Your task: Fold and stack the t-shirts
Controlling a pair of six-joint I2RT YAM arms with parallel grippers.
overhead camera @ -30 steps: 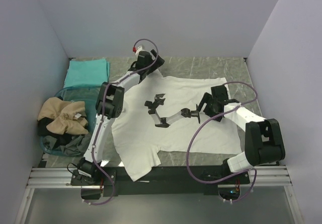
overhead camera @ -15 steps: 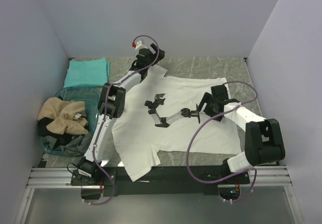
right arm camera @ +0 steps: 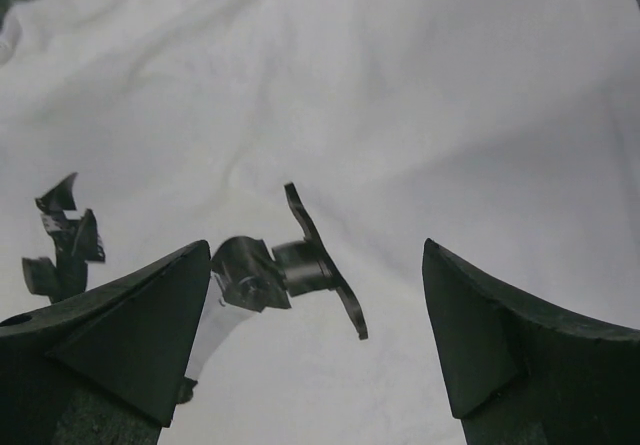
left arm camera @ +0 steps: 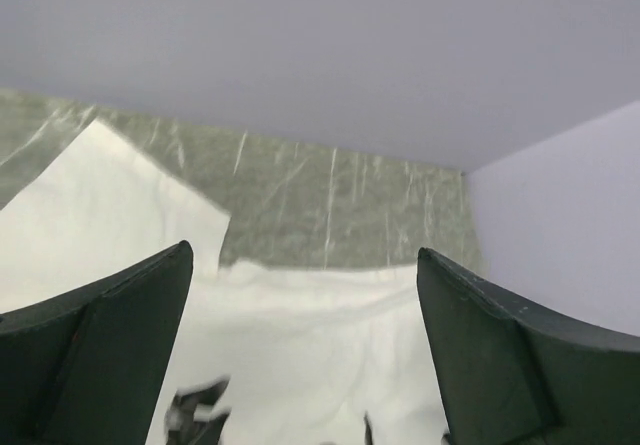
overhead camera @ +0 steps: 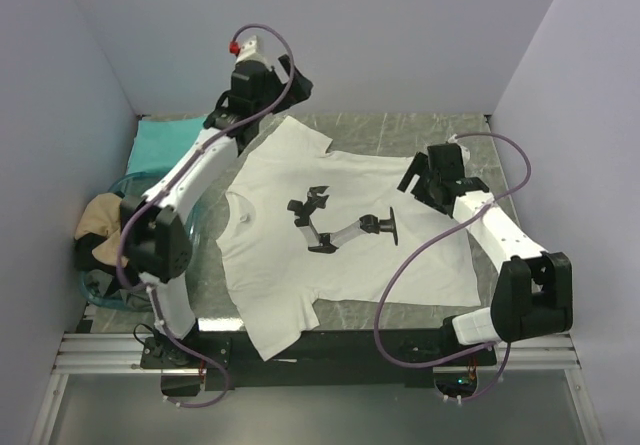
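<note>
A white t-shirt [overhead camera: 340, 235] with black chest marks [overhead camera: 340, 227] lies spread flat across the table. It also shows in the left wrist view [left arm camera: 300, 335] and the right wrist view [right arm camera: 450, 115]. My left gripper [overhead camera: 290, 81] is open and empty, raised high over the shirt's far left sleeve [left arm camera: 305, 255]. My right gripper [overhead camera: 412, 179] is open and empty, hovering above the shirt's far right part [right arm camera: 315, 247], with the black marks [right arm camera: 290, 265] below it. A folded teal t-shirt [overhead camera: 165, 140] lies at the back left. A tan t-shirt [overhead camera: 105, 220] is bunched in the bin.
The clear blue-tinted bin [overhead camera: 135, 182] stands at the left edge with dark cloth [overhead camera: 130, 287] in it too. Grey walls close in the back and both sides. Marbled tabletop [overhead camera: 400, 130] shows behind the white shirt.
My left arm has lifted up and swung back to the left, away from the shirt's far left sleeve, which now lies spread. My right gripper has risen and moved toward the back.
</note>
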